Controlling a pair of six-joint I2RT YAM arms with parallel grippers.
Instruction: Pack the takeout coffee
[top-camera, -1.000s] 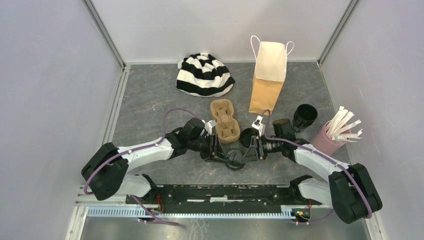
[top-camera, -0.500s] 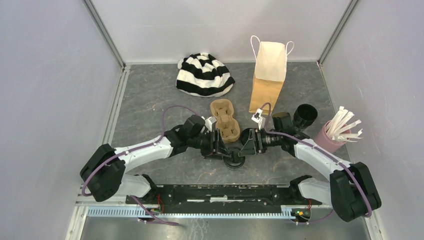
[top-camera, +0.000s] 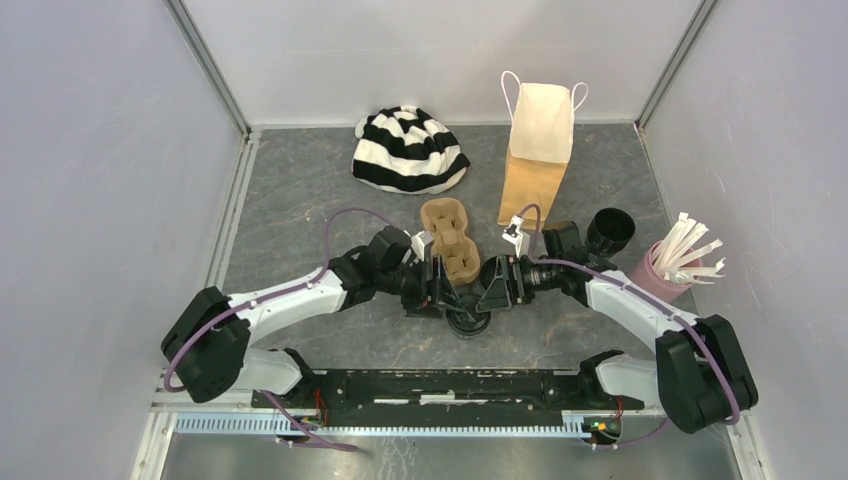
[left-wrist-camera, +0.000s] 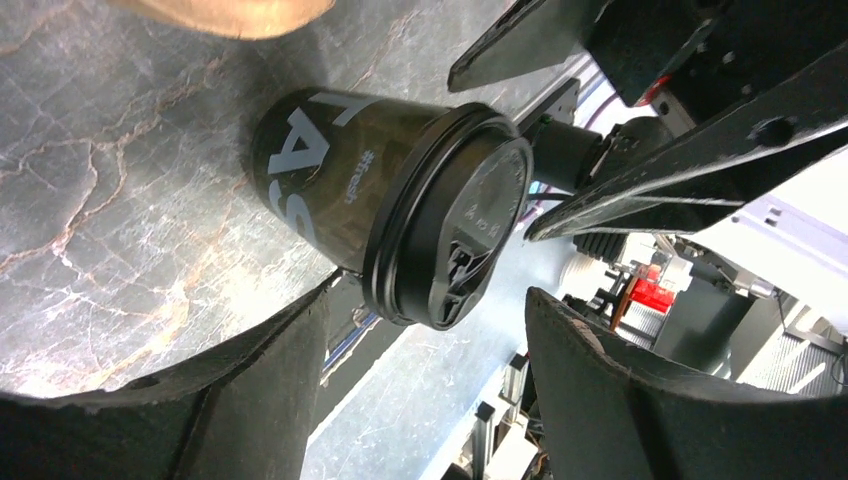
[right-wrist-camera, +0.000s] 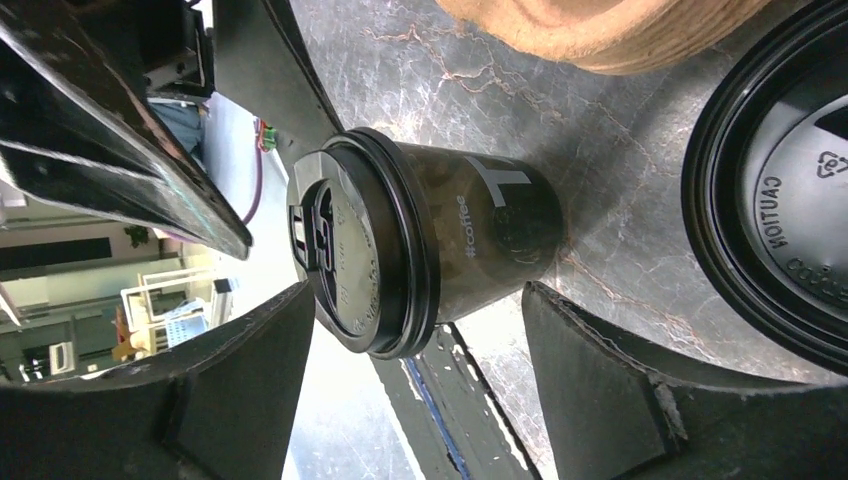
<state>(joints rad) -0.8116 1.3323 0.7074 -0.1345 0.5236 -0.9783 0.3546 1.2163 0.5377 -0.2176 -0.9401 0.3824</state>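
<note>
A takeout coffee cup (top-camera: 467, 322), black with a black lid pressed on, stands upright on the grey table between my two arms. My left gripper (top-camera: 445, 296) is open, its fingers either side of the cup (left-wrist-camera: 400, 215) near the lid and not touching it. Facing it from the other side, my right gripper (top-camera: 490, 292) is also open, and the cup (right-wrist-camera: 440, 250) sits free between its fingertips. A second black cup (top-camera: 610, 232) stands open-topped at the right. A loose black lid (right-wrist-camera: 790, 190) lies by the right gripper.
The brown two-cup carrier (top-camera: 452, 240) lies just behind the grippers. A tall brown paper bag (top-camera: 533, 180) stands behind it. At the back left is a striped black and white hat (top-camera: 410, 150); at the right, a pink cup with white sticks (top-camera: 655, 280).
Both grippers have opened wider around the lidded cup and drawn slightly back from it. The cup stays standing in place.
</note>
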